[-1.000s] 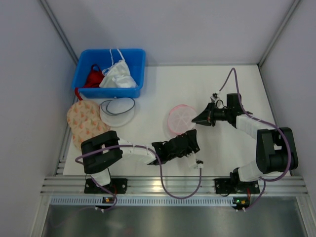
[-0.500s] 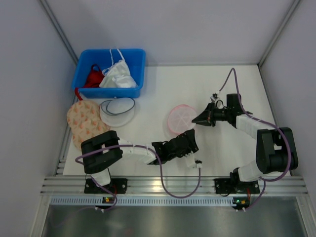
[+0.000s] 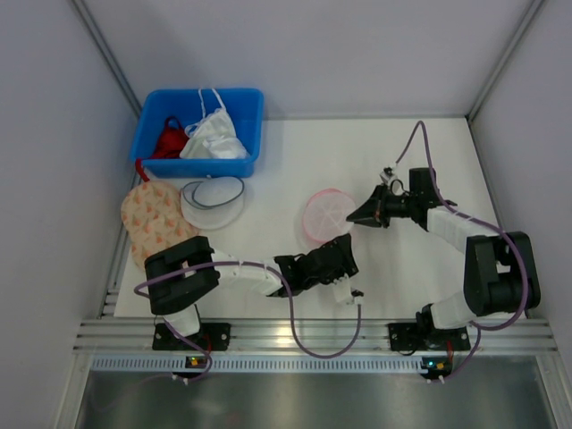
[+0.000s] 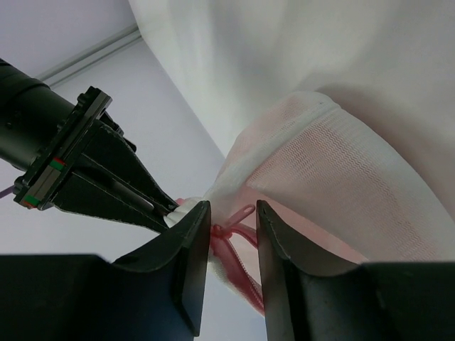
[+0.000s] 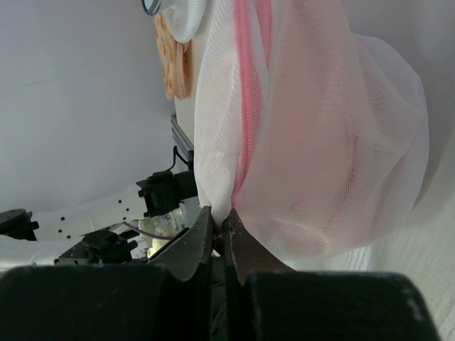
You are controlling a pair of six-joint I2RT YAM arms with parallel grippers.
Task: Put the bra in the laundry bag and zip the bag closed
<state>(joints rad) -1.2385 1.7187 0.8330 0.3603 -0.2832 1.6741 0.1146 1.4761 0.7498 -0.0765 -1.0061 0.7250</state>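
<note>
The laundry bag [image 3: 327, 214] lies mid-table as a round white mesh pouch with a pink rim. The pale pink bra [image 5: 341, 142] shows through its mesh. My right gripper [image 3: 352, 216] is at the bag's right edge, shut [image 5: 219, 213] on a fold of mesh beside the pink zip [image 5: 245, 106]. My left gripper [image 3: 342, 248] sits at the bag's near edge. In the left wrist view its jaws [image 4: 231, 211] stand apart on either side of the pink zip pull [image 4: 240, 215], which lies loose in the gap, close to the left finger.
A blue bin [image 3: 197, 167] at the back left holds a red garment [image 3: 168, 140] and a white garment [image 3: 214, 138]. In front of it lie a dark-rimmed mesh disc [image 3: 213, 202] and a beige orange-patterned pouch [image 3: 152, 222]. Grey walls close in both sides.
My left gripper has moved slightly to the left and its jaws have parted a little. The right gripper and the bag have stayed put.
</note>
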